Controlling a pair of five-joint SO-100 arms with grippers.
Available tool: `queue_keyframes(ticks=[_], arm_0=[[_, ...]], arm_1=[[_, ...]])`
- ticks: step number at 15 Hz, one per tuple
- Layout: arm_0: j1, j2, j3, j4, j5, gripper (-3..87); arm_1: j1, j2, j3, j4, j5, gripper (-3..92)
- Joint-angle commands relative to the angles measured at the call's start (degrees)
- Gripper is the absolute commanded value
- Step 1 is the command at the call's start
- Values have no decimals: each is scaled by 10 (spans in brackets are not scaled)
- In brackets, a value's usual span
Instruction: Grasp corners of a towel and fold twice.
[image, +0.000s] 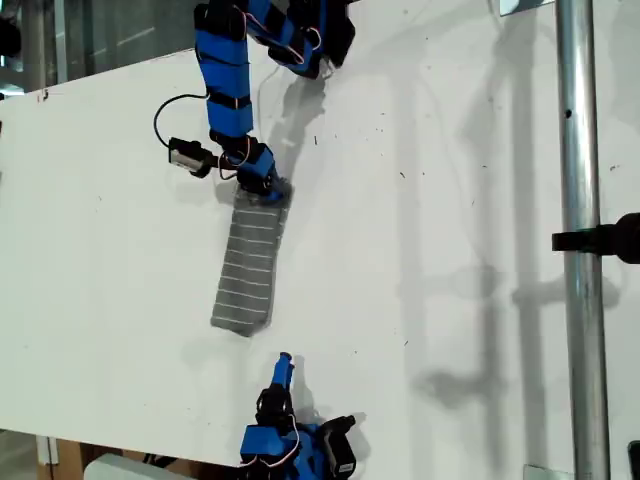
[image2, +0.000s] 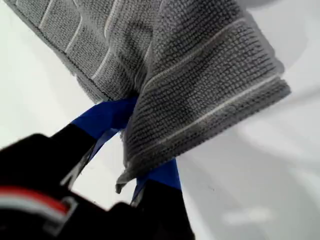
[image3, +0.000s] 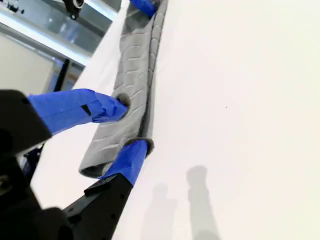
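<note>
Closest to the exterior camera, my second gripper (image: 283, 362) sits at that view's bottom edge, its fingers (image3: 107, 107) spread and grasping nothing, just short of the towel's near end. Folded into a narrow strip, the towel (image: 250, 265) lies on the white bench (image: 450, 300), long axis running from that gripper away toward my first gripper (image: 262, 184). Reaching in from the view's top, my first gripper is clenched on the far end, bunching it (image2: 150, 165). I judge the near end falls to my second gripper.

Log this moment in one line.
towel: folded strip on table | first pincer: shut on towel end | second pincer: open, towel not gripped
</note>
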Motion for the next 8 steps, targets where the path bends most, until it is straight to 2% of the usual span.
queue_keyframes(ticks=[1,5,8], arm_0=[[2,4,-24,2,2,121],[4,4,-28,-2,11,120],[10,4,-26,-5,14,120]], arm_1=[[-60,94,0,94,4,-1],[-163,305,36,364,117,-2],[-229,320,-77,519,163,-2]])
